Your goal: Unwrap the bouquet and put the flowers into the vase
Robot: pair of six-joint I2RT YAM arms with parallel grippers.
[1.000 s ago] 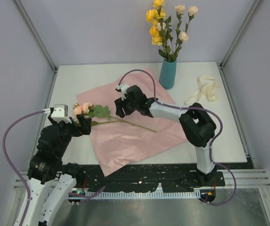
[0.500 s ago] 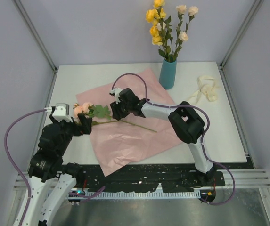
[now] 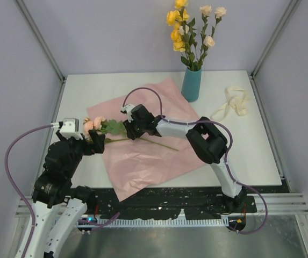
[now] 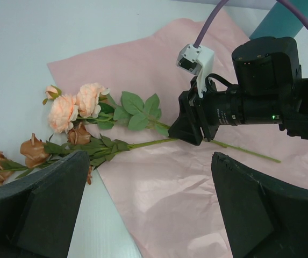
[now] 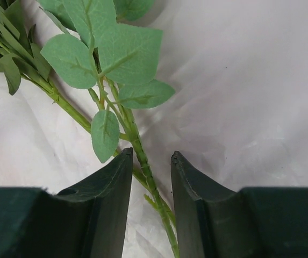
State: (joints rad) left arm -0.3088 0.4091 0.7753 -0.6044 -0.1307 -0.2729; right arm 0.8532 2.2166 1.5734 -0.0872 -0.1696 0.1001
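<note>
Two flower stems [image 4: 143, 144] lie left of the vase [image 3: 191, 84]: right gripper [image 5: 151, 161], jaws narrow, straddles one, pinch-and-lift next; left gripper [image 4: 149, 161] jaws wide.

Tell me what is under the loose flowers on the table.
The green stems lie on the pink paper sheet; the rusty blooms rest on the white table. Whatever is beneath the paper is covered.

The paper [image 3: 143, 156] is pink, desk [image 3: 250, 150] white, vase [image 3: 191, 86] teal, its blooms [image 3: 176, 27] yellow and cream, the roses [image 3: 93, 124] peach, leaves [image 3: 113, 127] green, ribbon [image 3: 231, 103] cream.
</note>
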